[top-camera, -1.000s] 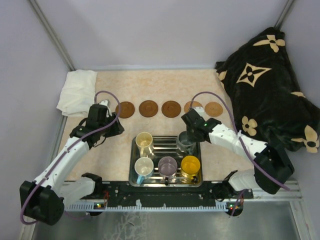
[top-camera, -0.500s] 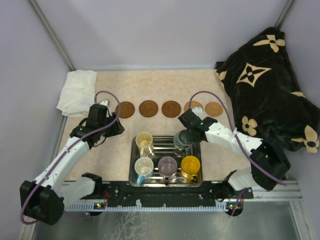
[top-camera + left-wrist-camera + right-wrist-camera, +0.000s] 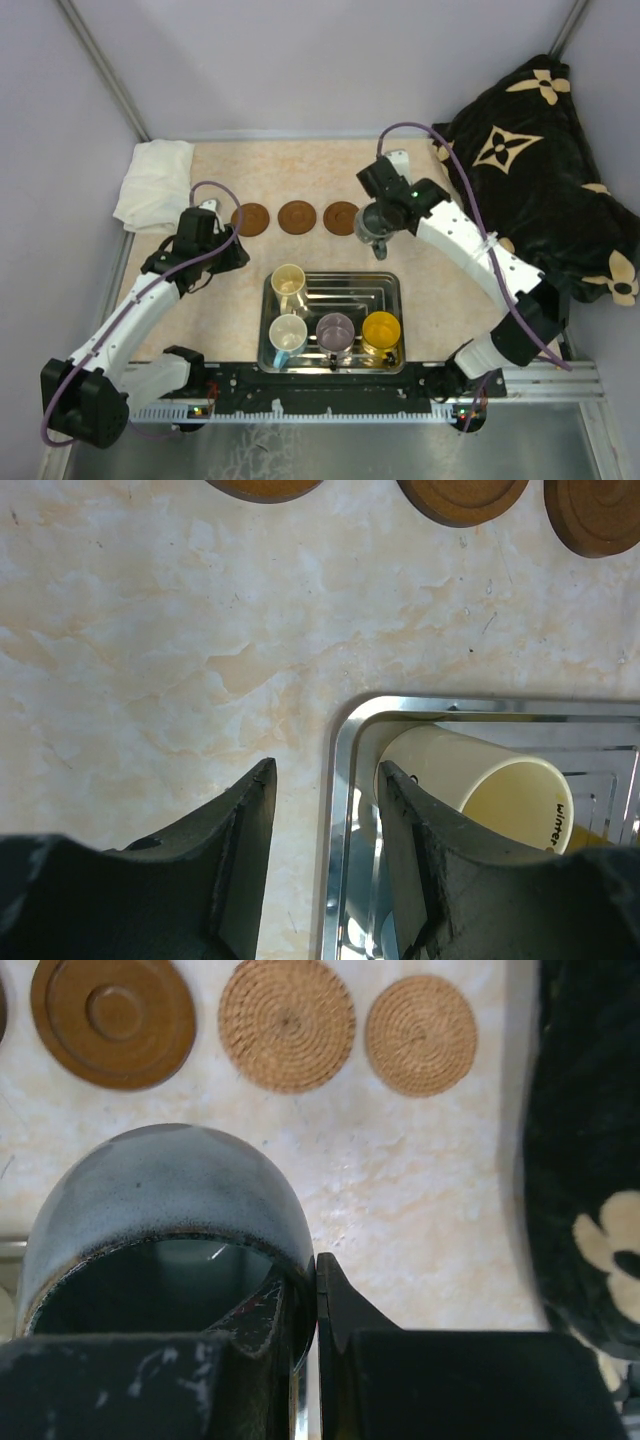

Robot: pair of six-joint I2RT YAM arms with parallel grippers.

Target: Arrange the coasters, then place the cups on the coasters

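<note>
My right gripper (image 3: 380,218) is shut on the rim of the grey-green cup (image 3: 165,1200), one finger inside and one outside. It holds the cup (image 3: 371,226) above the table near the row of coasters. Close ahead lie a dark coaster (image 3: 113,1022) and two tan woven coasters (image 3: 287,1023) (image 3: 420,1035). Three dark coasters (image 3: 297,216) show from above; the arm hides the tan ones there. In the steel tray (image 3: 392,285) stand the cream cup (image 3: 288,280), white cup (image 3: 288,333), mauve cup (image 3: 335,330) and yellow cup (image 3: 381,329). My left gripper (image 3: 325,770) hangs open over the tray's far left corner, beside the cream cup (image 3: 480,790).
A white folded cloth (image 3: 155,180) lies at the table's far left corner. A black cushion with tan flowers (image 3: 540,170) fills the right side, close to the tan coasters (image 3: 590,1160). Grey walls enclose the table.
My right gripper shut on the grey-green cup in the tray and carried it out toward the coaster row. The left arm stayed still.
</note>
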